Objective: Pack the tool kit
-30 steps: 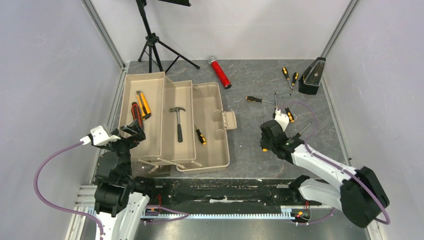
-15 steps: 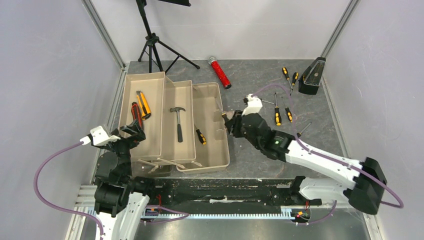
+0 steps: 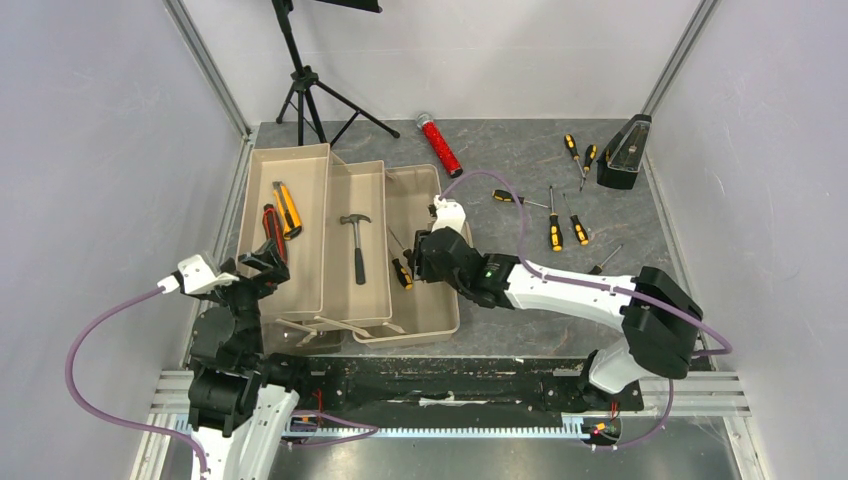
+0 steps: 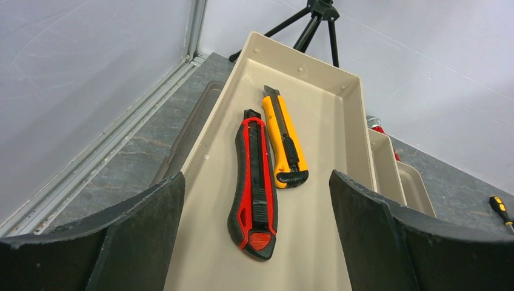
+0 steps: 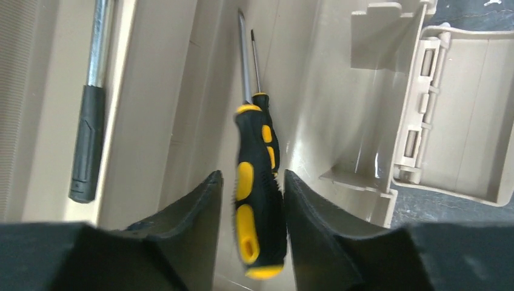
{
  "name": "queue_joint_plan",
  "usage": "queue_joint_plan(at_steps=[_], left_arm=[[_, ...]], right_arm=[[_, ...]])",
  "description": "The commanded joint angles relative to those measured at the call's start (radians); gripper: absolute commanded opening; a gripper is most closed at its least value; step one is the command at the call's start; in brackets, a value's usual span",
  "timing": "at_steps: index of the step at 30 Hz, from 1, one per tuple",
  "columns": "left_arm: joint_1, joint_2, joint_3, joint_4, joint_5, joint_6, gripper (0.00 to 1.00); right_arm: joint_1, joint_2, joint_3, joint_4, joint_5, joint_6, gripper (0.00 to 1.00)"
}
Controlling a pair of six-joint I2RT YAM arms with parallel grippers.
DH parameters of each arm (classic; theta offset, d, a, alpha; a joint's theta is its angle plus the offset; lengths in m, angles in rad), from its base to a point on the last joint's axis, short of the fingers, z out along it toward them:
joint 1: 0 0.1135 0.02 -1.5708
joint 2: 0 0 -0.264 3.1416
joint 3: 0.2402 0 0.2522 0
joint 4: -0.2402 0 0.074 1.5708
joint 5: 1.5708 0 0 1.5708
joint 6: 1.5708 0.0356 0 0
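- Left fingers (image 4: 145, 230) spread wide over the tray (image 4: 330, 130) holding a red knife (image 4: 253, 188) and an orange knife (image 4: 283, 145).
- Right fingers (image 5: 315, 230) slightly apart, loosely flanking a screwdriver (image 5: 257, 200) inside the toolbox (image 5: 339, 91).

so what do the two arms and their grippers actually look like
Both arms mix white shells with black joints. The left arm and right arm each trail a purple cable to a white wrist camera block. The left gripper and right gripper have broad, curved matte-black fingers.
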Motion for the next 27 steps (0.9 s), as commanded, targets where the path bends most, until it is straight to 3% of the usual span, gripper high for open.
queue_joint_plan(at_steps=[1,6,12,22,27], left_arm=[[0.005,-0.017,-0.001,0.032,-0.015,0.033,0.93],[0.005,-0.023,-0.003,0.032,-0.015,0.033,0.93],[0.005,-0.027,-0.004,0.034,-0.015,0.033,0.93],[0.005,-0.036,-0.003,0.034,-0.022,0.032,0.93],[0.005,-0.038,-0.002,0.034,-0.023,0.032,0.93]], right_arm=[[0.007,-0.010,0.068,0.015,0.038,-0.006,0.49],[0.006,-0.070,0.070,-0.023,0.111,-0.082,0.68],[-0.058,-0.162,0.062,-0.124,0.186,-0.159,0.77],[-0.368,-0.388,-0.120,-0.318,0.280,-0.183,0.87],[-0.603,-0.449,-0.194,-0.392,0.214,-0.214,0.90]])
